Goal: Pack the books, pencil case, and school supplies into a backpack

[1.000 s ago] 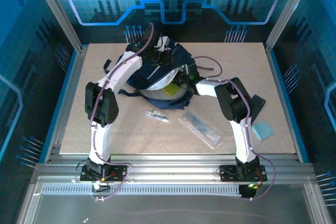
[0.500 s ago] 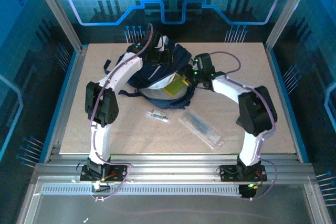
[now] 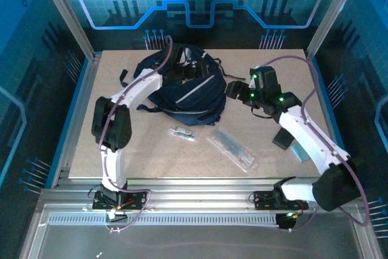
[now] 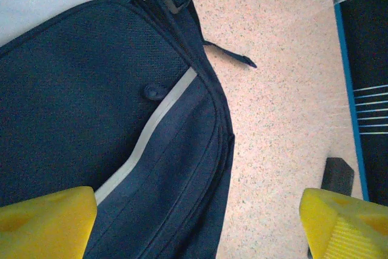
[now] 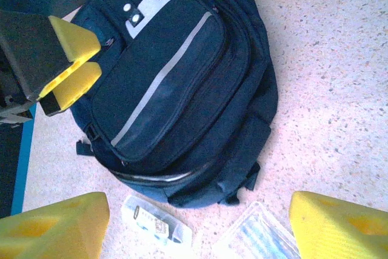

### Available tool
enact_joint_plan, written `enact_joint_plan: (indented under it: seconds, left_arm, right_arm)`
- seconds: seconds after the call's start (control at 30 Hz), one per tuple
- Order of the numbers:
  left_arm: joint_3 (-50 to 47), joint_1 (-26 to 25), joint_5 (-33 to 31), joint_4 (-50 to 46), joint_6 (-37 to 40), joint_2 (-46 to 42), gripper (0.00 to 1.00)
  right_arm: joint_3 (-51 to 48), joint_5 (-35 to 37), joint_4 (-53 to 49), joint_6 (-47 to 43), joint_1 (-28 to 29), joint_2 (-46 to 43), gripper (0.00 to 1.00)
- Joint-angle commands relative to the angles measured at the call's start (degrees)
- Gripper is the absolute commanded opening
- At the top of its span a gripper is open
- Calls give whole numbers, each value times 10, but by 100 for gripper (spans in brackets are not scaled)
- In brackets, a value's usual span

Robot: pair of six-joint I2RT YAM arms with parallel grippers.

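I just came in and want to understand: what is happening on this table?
Two robot arms are packing a backpack. It lies on the table, the left gripper open above it and the right gripper open beside it, both holding nothing. The pencil case and a small pale object lie in front of it, not yet packed.

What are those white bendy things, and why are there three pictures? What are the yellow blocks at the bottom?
The white bendy things are two robot arms, the left arm and the right arm, bolted to a table. One picture looks down from above. The other two come from cameras on the wrists, so the yellow blocks are each arm's own fingers. The left gripper and the right gripper are both open and hold nothing. On the table lie a big navy backpack, a clear pencil case and a small pale object.
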Motion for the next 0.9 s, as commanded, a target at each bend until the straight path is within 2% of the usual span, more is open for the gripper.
enact_joint_plan:
  seconds: [0.0, 0.2, 0.37, 0.67, 0.87]
  left_arm:
    - [-88, 47, 23, 79, -58, -87, 89]
    - [-254, 134, 10, 134, -87, -192, 89]
    - [-342, 185, -8, 169, -117, -219, 89]
    - [-394, 216, -32, 234, -168, -148, 86]
    - [-367, 215, -45, 273, -186, -68, 79]
  right_arm:
    - [-17, 35, -29, -15, 36, -6, 78]
    - [-17, 52, 28, 22, 121, 36, 78]
    - [20, 64, 53, 43, 184, 96, 78]
    - [76, 74, 61, 69, 247, 173, 78]
    - [71, 62, 87, 74, 268, 185, 75]
